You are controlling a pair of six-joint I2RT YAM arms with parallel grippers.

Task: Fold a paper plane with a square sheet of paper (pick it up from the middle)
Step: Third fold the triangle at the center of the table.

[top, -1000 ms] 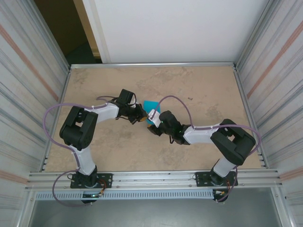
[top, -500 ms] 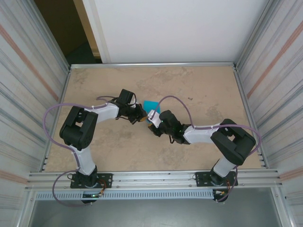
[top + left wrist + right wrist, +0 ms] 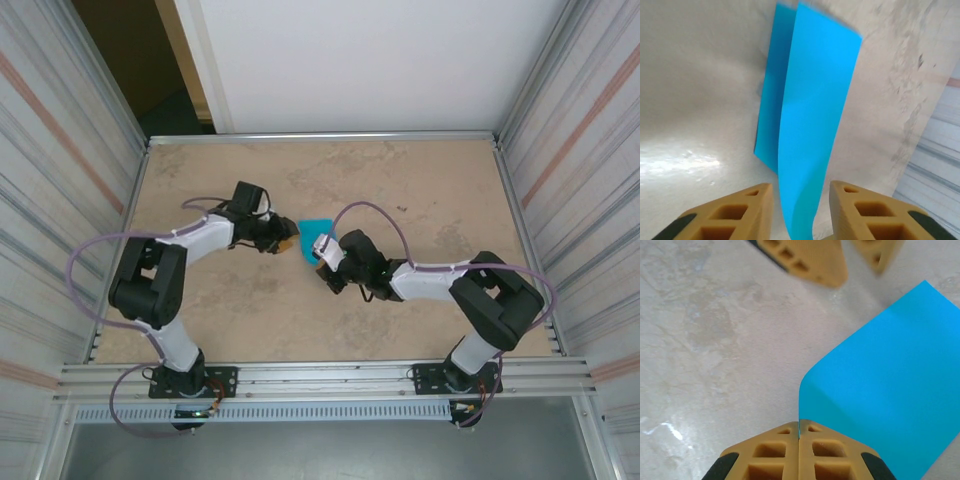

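Square sheet of paper [image 3: 312, 238], bent along a crease near the middle of the table [image 3: 420, 190], is pinched at its edge by my right gripper [image 3: 799, 426], fingers closed on it, while my left gripper [image 3: 801, 192] has its fingers parted, clear of it to the left.
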